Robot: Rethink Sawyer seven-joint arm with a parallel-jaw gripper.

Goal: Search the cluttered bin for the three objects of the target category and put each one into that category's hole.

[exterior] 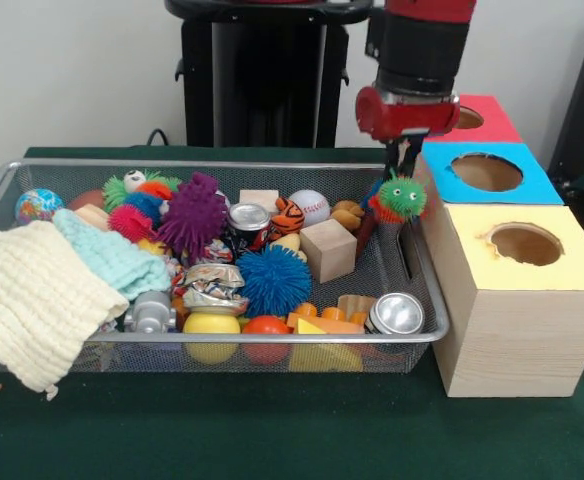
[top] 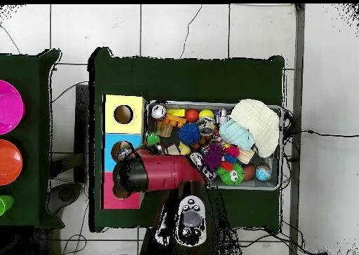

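Observation:
My gripper hangs at the right end of the wire bin, shut on a green fuzzy ball toy with googly eyes and a red fringe. The toy is lifted to about rim height, just left of the blue box. In the overhead view the same toy shows beside the arm, which covers the gripper. Other spiky balls lie in the bin: a purple one, a blue one, a red one and a green-orange one.
Three boxes with round holes stand right of the bin: yellow, blue, red. The bin also holds cloths, cans, a wooden cube, a baseball and toy fruit.

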